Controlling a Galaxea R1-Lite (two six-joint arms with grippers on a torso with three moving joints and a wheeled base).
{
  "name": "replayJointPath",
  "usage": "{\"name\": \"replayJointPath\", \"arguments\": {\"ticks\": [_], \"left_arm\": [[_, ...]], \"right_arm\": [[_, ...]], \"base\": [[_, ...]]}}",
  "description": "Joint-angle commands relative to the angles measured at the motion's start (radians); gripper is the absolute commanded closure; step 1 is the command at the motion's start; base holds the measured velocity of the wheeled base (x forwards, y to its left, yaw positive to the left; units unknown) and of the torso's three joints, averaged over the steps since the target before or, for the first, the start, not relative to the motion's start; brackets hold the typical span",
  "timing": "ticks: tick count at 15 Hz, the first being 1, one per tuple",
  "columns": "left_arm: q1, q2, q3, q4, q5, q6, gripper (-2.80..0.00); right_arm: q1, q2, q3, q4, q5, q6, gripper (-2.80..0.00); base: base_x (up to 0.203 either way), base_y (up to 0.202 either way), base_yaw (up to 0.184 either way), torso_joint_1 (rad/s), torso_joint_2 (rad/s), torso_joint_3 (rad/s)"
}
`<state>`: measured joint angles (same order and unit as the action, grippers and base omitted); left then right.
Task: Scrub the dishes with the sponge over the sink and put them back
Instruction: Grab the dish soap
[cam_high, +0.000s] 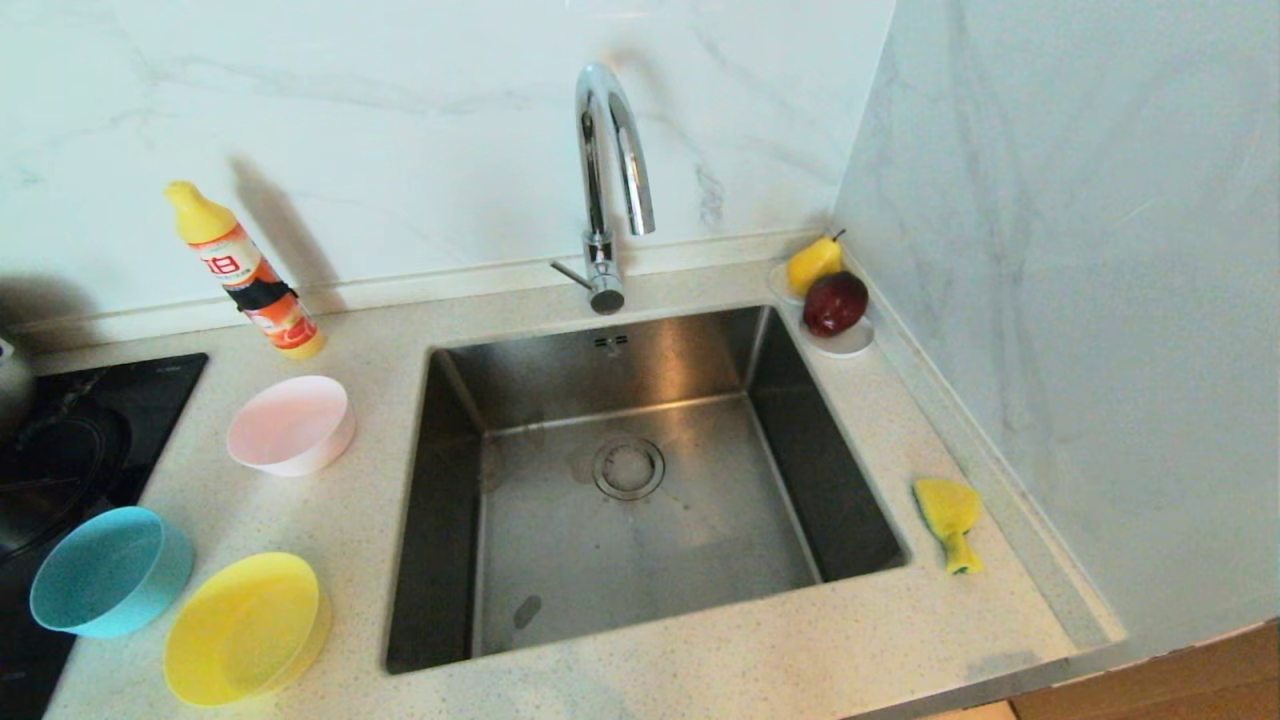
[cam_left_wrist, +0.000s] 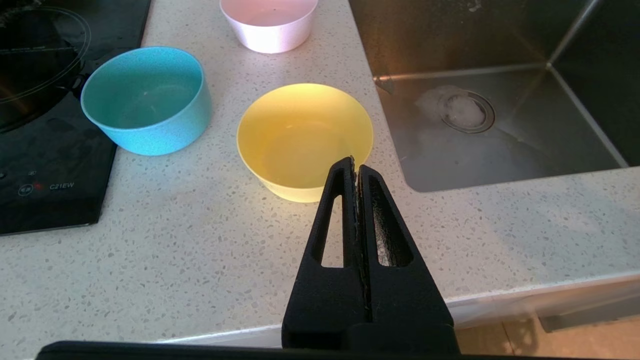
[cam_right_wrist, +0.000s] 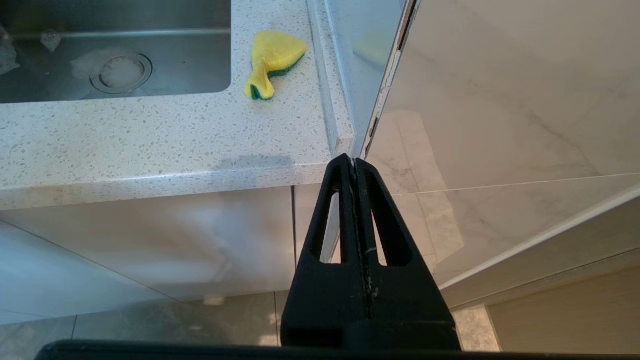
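Only my wrist cameras show the left gripper (cam_left_wrist: 355, 167) and right gripper (cam_right_wrist: 354, 165), both pinched closed and empty, while the head view shows three round plastic bowls, pink (cam_high: 291, 424), blue (cam_high: 110, 570) and yellow (cam_high: 246, 627), left of the steel sink (cam_high: 640, 480), and one crumpled yellow sponge (cam_high: 949, 521) right of it.

L hand (cam_left_wrist: 356, 167) & R hand (cam_right_wrist: 354, 162) both closed, empty, parked.

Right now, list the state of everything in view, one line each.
Pink bowl: upright, empty.
Blue bowl: upright, empty.
Yellow bowl: upright, empty.
Sponge: crumpled, on counter.
Sink: no dishes inside.
Tap: off.
Left gripper: shut, empty.
Right gripper: shut, empty.
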<state>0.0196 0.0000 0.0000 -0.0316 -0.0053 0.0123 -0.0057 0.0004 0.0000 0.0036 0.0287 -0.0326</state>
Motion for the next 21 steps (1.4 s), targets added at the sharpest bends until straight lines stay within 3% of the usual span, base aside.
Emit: {"name": "replayJointPath", "arguments": {"ticks": [1,14,17,21], "left_arm": [[0.0,0.002,0.017,-0.001,0.001,0.0,0.0],[0.0,0.002,0.009,0.024,0.006,0.004,0.0],[0.001,0.037,-0.146,0.079,0.007,0.007,0.0],[0.005,0.33,-0.43,0.123,0.015,-0.029,0.0]], "right_arm": [[0.0,0.0,0.0,-0.001,0.002,0.0,0.0],[0.0,0.0,0.001,-0.001,0.001,0.0,0.0],[0.0,0.0,0.002,-0.001,0.002,0.0,0.0],[0.0,0.0,0.0,-0.001,0.001,0.0,0.0]], "base": [[0.0,0.0,0.0,0.0,0.0,0.0],[0.0,0.0,0.0,0.0,0.0,0.0],[0.0,0.0,0.0,0.0,0.0,0.0],[0.0,0.0,0.0,0.0,0.0,0.0]]}}
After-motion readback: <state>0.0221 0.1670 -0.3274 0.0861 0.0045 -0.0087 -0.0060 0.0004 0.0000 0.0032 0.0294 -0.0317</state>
